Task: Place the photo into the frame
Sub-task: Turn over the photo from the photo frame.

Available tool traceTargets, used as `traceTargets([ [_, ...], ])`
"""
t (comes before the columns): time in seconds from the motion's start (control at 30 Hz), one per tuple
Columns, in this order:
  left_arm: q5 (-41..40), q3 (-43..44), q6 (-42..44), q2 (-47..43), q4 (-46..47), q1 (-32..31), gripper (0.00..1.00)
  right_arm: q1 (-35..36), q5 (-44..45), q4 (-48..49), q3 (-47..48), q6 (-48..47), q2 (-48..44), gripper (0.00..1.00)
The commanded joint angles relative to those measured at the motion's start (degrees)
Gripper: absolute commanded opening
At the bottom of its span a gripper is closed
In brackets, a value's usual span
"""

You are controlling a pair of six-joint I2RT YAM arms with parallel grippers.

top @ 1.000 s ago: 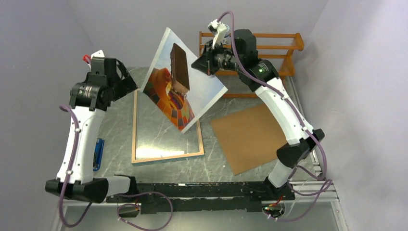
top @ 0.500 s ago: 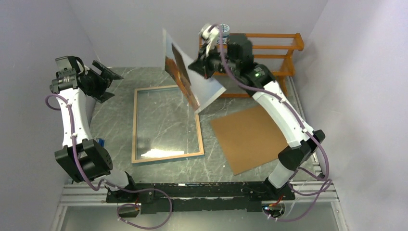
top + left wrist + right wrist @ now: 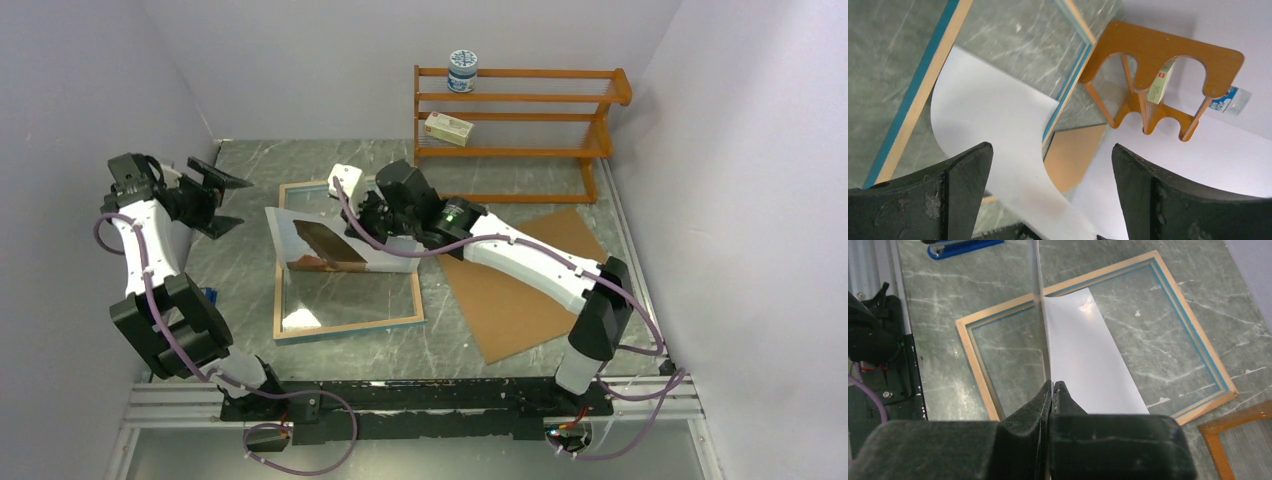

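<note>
Photo [image 3: 330,248] in right gripper [image 3: 1053,386], over frame [image 3: 345,325]

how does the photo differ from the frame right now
The frame lies flat on the table; the photo is tilted and curved over it, pinched by the right gripper, jaws shut. The frame is a wood-rimmed clear pane with the table showing through; the photo is opaque paper. Both are large rectangles.

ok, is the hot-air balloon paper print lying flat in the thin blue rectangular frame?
Not flat. The paper print curves up off the frame, one edge pinched in the shut right gripper.
</note>
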Motion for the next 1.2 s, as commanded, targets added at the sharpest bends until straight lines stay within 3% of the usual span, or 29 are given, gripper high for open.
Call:
traceTargets([
  [0.0,6.71,-5.70,2.03,-0.92,-0.06,1.11,0.94,2.09,5.76,8.76,-2.70,-2.36,-2.69,0.00],
  [0.07,5.56,-7.21,2.64,-2.65,-1.56,1.19,0.94,3.09,6.59,9.69,-3.90,-2.65,-3.38,0.00],
  [0.23,-9.93,-9.65,4.05,-8.40,-6.41,1.39,0.94,4.96,8.29,15.35,-11.43,-1.79,-6.80,0.00],
  [0.37,-14.13,-13.01,3.62,-11.25,-7.95,1.45,0.94,5.47,13.65,22.10,-18.31,3.07,-10.44,0.00],
  [0.47,-11.23,-17.54,1.40,-12.98,-7.03,1.45,0.94,5.93,13.88,29.14,-24.56,5.63,-14.05,0.00],
  [0.53,-4.23,-21.14,-1.00,-14.01,-5.51,1.45,0.94,6.60,14.44,31.43,-26.73,6.09,-15.35,0.00],
  [0.87,10.75,-31.58,-12.99,-20.83,-2.31,1.45,0.94,10.90,16.45,35.70,-30.66,4.43,-18.26,0.00],
  [1.17,9.10,-34.19,-18.42,-21.84,1.15,1.82,0.94,12.14,17.20,36.98,-33.40,3.09,-19.48,0.00],
])
